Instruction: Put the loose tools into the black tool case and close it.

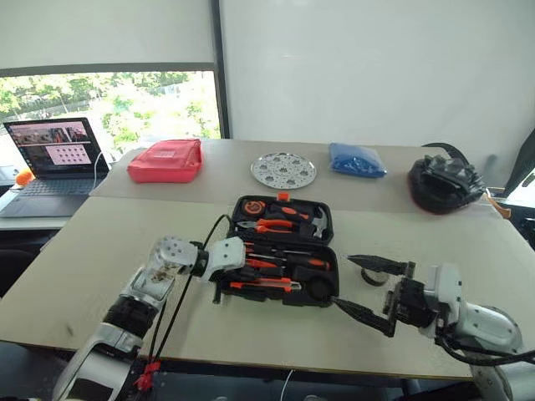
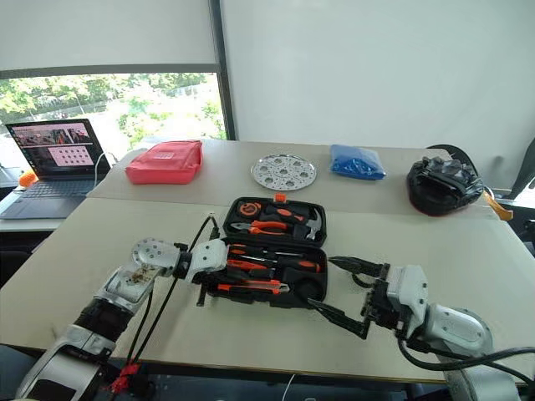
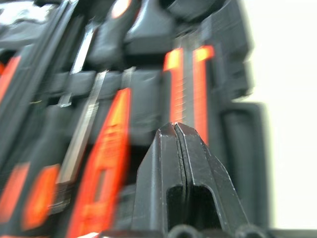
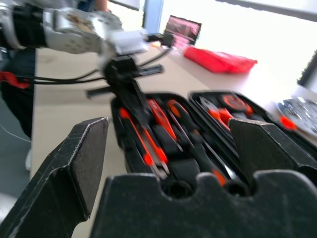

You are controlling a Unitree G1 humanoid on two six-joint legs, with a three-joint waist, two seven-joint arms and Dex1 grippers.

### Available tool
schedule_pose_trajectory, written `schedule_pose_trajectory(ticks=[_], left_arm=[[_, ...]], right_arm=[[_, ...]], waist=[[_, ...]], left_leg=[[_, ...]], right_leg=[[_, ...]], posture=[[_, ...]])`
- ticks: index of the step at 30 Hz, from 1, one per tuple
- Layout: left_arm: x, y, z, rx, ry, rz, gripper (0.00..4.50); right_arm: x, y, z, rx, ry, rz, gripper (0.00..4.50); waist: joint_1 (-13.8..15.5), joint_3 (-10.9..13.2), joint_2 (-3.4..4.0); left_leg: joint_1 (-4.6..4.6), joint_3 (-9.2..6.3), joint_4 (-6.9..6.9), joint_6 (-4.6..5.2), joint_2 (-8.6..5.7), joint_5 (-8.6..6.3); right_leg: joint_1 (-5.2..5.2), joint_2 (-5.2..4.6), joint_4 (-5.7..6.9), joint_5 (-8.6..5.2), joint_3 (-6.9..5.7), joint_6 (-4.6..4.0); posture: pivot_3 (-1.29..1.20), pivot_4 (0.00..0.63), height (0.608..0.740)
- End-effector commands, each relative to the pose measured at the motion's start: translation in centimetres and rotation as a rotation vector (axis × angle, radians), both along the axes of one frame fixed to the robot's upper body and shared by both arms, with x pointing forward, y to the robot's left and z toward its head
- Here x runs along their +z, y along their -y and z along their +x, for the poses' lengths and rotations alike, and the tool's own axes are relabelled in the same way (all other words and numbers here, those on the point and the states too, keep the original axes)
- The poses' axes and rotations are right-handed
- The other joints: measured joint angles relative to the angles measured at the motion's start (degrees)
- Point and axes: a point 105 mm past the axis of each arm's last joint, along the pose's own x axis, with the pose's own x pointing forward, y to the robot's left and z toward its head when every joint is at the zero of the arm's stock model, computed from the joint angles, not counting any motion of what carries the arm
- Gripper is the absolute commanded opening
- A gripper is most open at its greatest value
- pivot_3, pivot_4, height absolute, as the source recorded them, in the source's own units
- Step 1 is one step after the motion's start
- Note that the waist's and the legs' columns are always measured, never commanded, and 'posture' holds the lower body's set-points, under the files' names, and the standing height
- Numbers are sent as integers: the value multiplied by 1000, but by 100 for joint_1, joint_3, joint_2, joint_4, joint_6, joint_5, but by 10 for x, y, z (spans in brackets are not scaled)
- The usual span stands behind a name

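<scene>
The black tool case [image 1: 328, 251] lies open at the table's middle. Its far half holds pliers, a hammer and a tape measure. In the near half lie screwdrivers [image 1: 288, 261] with orange-and-black handles and, along the front edge, an orange-black utility knife [image 1: 266, 286]. My left gripper [image 1: 247, 266] is shut with nothing in it, its tips low over the left end of that half, just above the knife [image 3: 188, 84]. My right gripper [image 1: 343, 282] hangs open just right of the case. A small dark roll [image 1: 374, 277] lies on the table by its far finger.
Along the back of the table are a red fabric pouch [image 1: 167, 160], a perforated metal disc [image 1: 283, 170], a blue bag [image 1: 356, 159] and a black helmet-like object [image 1: 443, 184]. A laptop [image 1: 54, 154] sits on a side desk at far left.
</scene>
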Motion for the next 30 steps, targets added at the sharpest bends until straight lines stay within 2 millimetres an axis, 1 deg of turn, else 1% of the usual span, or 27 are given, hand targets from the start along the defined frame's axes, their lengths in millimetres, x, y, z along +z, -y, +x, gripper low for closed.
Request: schedule_pose_trajectory(ticks=[1, 3, 4, 7, 8, 9, 11, 13, 15, 16, 17, 22, 23, 25, 27, 28, 29, 30], left_arm=[[47, -30, -6, 18, 64, -153, 772], [49, -50, -8, 68, 89, -145, 1440], [45, -61, -12, 86, 85, -123, 1921], [39, -89, -26, 101, 40, -128, 2926], [36, -97, -30, 116, 13, -131, 3399], [34, -105, -33, 133, -14, -134, 3606], [32, -115, -36, 160, -45, -146, 4379], [33, -121, -38, 186, -42, -163, 4453], [36, -119, -41, 177, -39, -176, 4453], [37, -116, -43, 167, -52, -185, 4453], [37, -113, -44, 161, -61, -190, 4453], [42, -92, -46, 121, -48, -227, 4453], [44, -89, -46, 117, -46, -233, 4453], [46, -82, -46, 108, -36, -248, 4453], [47, -77, -48, 101, -31, -254, 4453], [47, -75, -49, 100, -31, -254, 4500], [47, -74, -49, 99, -30, -254, 4500], [47, -74, -49, 100, -28, -255, 4500]], right_arm=[[-2, 35, -14, -112, -3, -25, 4500], [-12, 55, -21, -190, -25, -49, 4500], [-19, 66, -25, -234, -39, -67, 4500], [-36, 90, -36, -333, -81, -107, 4500], [-40, 94, -39, -347, -94, -116, 4500], [-43, 96, -41, -351, -106, -132, 4500], [-46, 95, -40, -345, -117, -158, 4500], [-37, 89, -27, -328, -115, -173, 4500], [-29, 79, -9, -267, -137, -242, 4500], [-28, 73, 0, -230, -168, -293, 4500], [-28, 71, 6, -211, -191, -330, 4500], [-26, 58, 53, -168, -307, -488, 4500], [-27, 58, 60, -172, -324, -506, 4500], [-29, 58, 71, -167, -340, -551, 4500], [-37, 57, 81, -160, -387, -607, 4500], [-41, 58, 84, -164, -412, -626, 3989], [-43, 58, 86, -155, -426, -641, 3864], [-44, 57, 90, -155, -421, -648, 3502]], waist=[[0, 1, -2], [-7, 1, -1], [-22, 0, 2], [-41, -4, 9], [-37, -3, 8], [-35, -3, 8], [-33, -2, 7], [-33, -2, 7], [-74, -2, 9], [-99, -2, 9], [-123, -1, 9], [-131, 0, 5], [-130, 0, 5], [-88, 2, 6], [-46, 2, 6], [-36, 2, 6], [-24, 2, 6], [-14, 2, 6]], left_leg=[[-22, -1, 1, 0, 0, 1], [-26, -5, -2, 3, 2, -1], [-21, -4, -7, 3, 2, -2], [4, 9, -14, 4, 2, -3], [7, 12, -12, 4, 3, -3], [8, 13, -9, 4, 4, -2], [8, 14, -5, 2, 7, 1], [11, 13, -6, 3, 10, 5], [21, 25, -5, 4, 14, 7], [22, 30, -5, 4, 12, 8], [24, 33, -5, 6, 12, 10], [12, 26, -10, 10, 14, 14], [8, 15, -10, 11, 14, 13], [-10, 14, -11, 11, 11, 13], [-19, 14, -11, 17, 8, 9], [-22, 16, -10, 22, 6, 5], [-27, 18, -10, 22, 3, 5], [-33, 17, -10, 22, 3, 4]], right_leg=[[-22, 0, 4, 1, -1, -1], [-28, 1, 6, 1, -3, -2], [-28, 1, 4, 1, 0, -3], [-8, -3, 0, -1, 12, -4], [-6, -3, 0, -2, 12, -3], [-5, -2, 0, -3, 12, -3], [-6, 0, 0, -17, 12, 20], [-6, 5, 2, -22, 10, 28], [-5, 4, 6, -18, 19, 25], [-5, 2, 6, -11, 25, 25], [-5, 2, 6, -9, 27, 26], [-18, 13, 5, -5, 25, 17], [-17, 16, 5, 11, 16, -17], [-31, 14, 2, 11, 15, -17], [-36, 9, 0, 9, 13, -14], [-40, 5, -1, 9, 14, -12], [-44, 0, -2, 9, 14, -12], [-51, -2, -2, 8, 13, -11]], posture=[[0, 150, 740], [0, 150, 740], [0, 150, 740], [0, 150, 740], [0, 150, 740], [0, 150, 740], [0, 150, 740], [0, 150, 740], [0, 150, 740], [0, 150, 740], [0, 150, 740], [0, 150, 740], [0, 150, 740], [0, 150, 740], [0, 150, 740], [0, 150, 740], [0, 150, 740], [0, 150, 740]])
